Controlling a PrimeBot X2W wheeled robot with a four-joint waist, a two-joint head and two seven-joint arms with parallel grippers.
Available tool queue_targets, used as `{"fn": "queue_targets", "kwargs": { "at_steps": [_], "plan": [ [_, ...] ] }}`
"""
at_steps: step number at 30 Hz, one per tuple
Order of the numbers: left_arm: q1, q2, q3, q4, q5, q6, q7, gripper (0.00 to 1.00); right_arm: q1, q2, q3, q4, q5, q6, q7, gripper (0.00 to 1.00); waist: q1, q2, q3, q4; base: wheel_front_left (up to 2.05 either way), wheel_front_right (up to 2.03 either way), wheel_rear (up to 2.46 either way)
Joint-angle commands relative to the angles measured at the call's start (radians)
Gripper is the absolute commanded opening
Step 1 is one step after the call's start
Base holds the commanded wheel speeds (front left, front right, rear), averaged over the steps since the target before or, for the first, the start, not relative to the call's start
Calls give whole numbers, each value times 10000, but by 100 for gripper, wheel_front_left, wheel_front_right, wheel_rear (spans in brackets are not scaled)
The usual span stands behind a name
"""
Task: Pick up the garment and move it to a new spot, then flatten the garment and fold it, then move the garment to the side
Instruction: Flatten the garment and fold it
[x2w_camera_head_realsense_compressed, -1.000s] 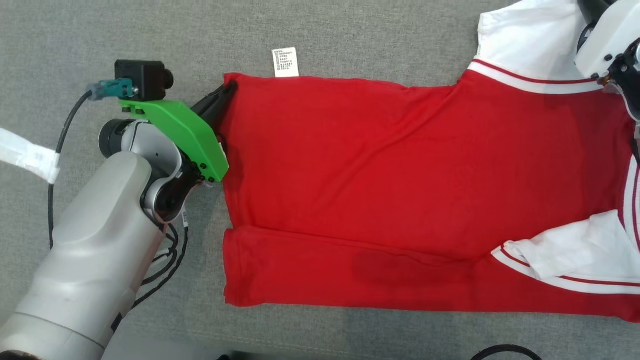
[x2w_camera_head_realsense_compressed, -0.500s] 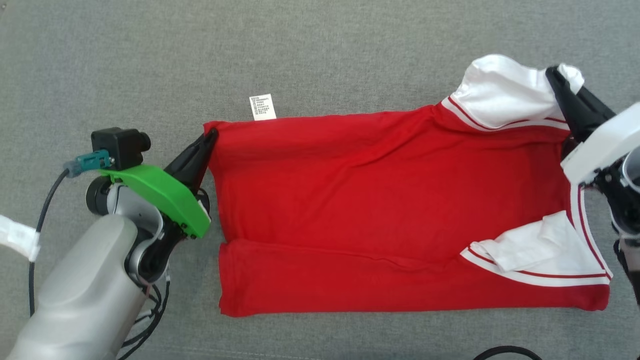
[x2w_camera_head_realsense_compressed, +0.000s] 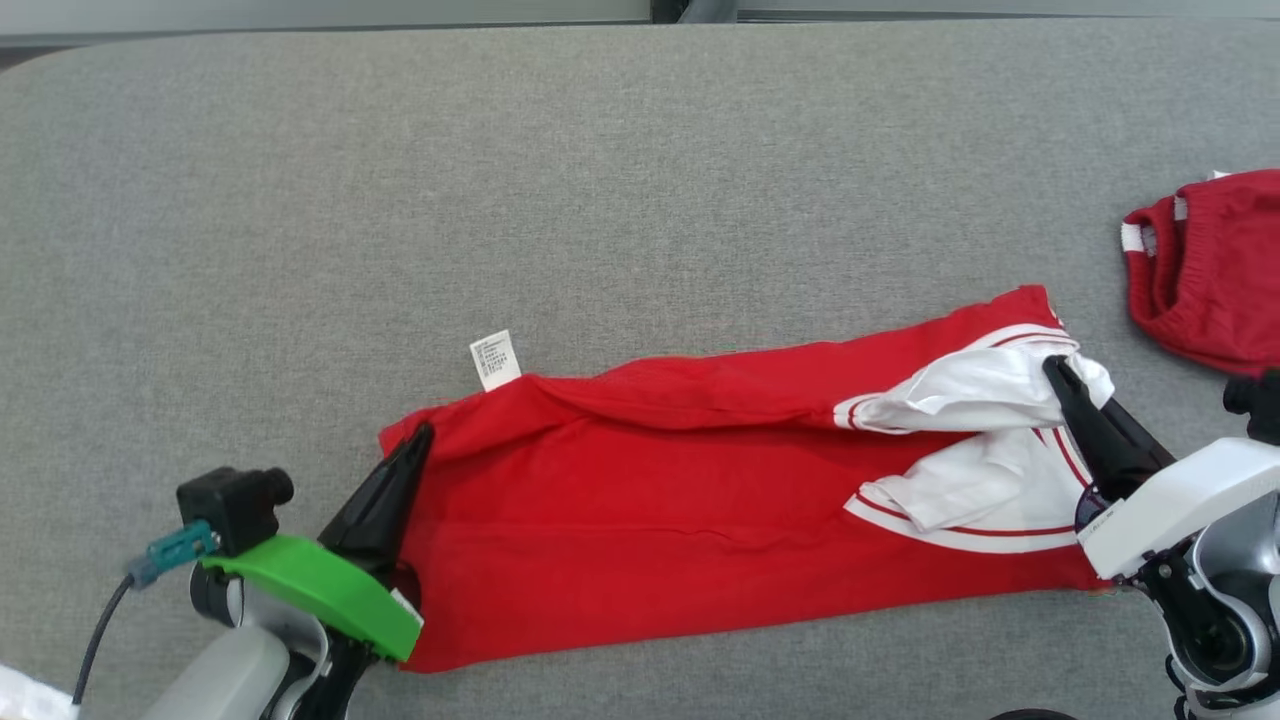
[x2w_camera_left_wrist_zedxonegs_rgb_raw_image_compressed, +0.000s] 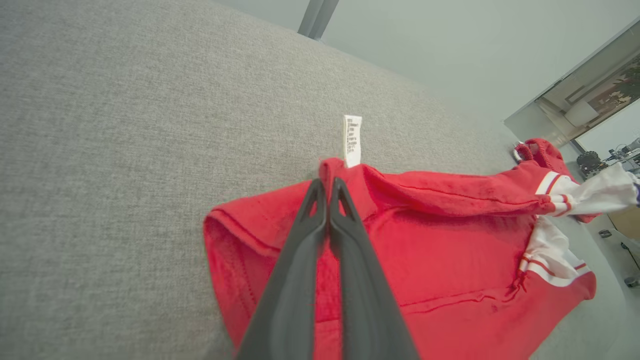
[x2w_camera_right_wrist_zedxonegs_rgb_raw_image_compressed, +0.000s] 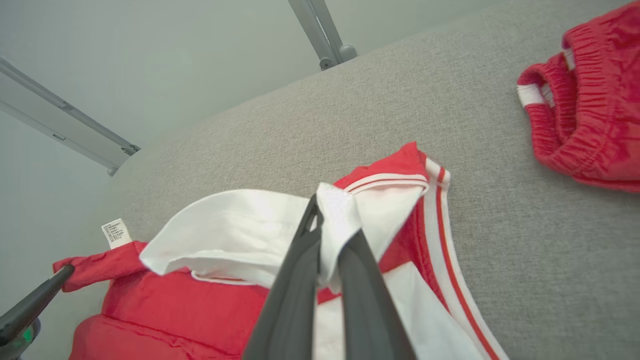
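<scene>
Head view has the red garment (x2w_camera_head_realsense_compressed: 650, 500) stretched low on the grey table (x2w_camera_head_realsense_compressed: 500, 180), left gripper (x2w_camera_head_realsense_compressed: 422, 438) pinched tight on its hem corner, right gripper (x2w_camera_head_realsense_compressed: 1055, 368) clamped on the white sleeve (x2w_camera_head_realsense_compressed: 970, 385). Thin sleeve bite looks sketchy, could slip and bunch the fold.

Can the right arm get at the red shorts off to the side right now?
Probably not yet: the right claw is shut on the white sleeve of the shirt. The shorts lie nearby, apart from the shirt, with bare grey tabletop between, so the way looks free once it lets go.
</scene>
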Motion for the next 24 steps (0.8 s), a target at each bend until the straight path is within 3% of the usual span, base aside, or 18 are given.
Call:
{"fn": "queue_targets", "kwargs": {
  "at_steps": [1, 10, 13, 14, 15, 16, 17, 18, 24],
  "plan": [
    [253, 118, 70, -35, 83, 57, -72, 0, 135, 21, -6, 44, -24, -2, -94, 0, 1, 3, -151, -157, 0, 0, 0],
    [1754, -209, 1915, -1095, 1108, 84, -270, 0, 762, 124, 145, 486, -81, -2, -283, 0, 1, 3, -424, -70, 0, 0, 0],
    [2086, -400, 2009, -1072, 1460, -70, -272, 0, 822, 139, 347, 991, -180, -2, -368, 0, 1, 3, -446, -88, 0, 0, 0],
    [2182, -432, 1950, -1046, 1576, -107, -273, 6, 784, 96, 450, 1231, -272, -2, -434, 0, 1, 3, -463, -121, 0, 0, 0],
    [2278, -496, 1944, -1013, 1667, -134, -273, 20, 733, 42, 562, 1460, -338, -2, -478, 10, 1, 3, -464, -142, 0, 0, 0],
    [2403, -526, 1896, -915, 1826, -160, -274, 42, 661, -40, 687, 1662, -409, -2, -554, 32, 1, 3, -466, -158, 0, 0, 0],
    [2504, -521, 1821, -768, 2068, -158, -274, 66, 569, -142, 797, 1870, -522, -2, -646, 80, 1, 3, -471, -169, 0, 0, 0],
    [2591, -504, 1778, -584, 2264, -164, -273, 100, 501, -213, 893, 2038, -630, -2, -736, 100, 1, 3, -470, -177, 0, 0, 0],
    [3256, -352, 1480, 275, 2890, 139, 25, 100, 561, -828, 1141, 1978, -526, -5, -920, 100, 1, 3, -538, -284, 0, 0, 0]
  ]
}}
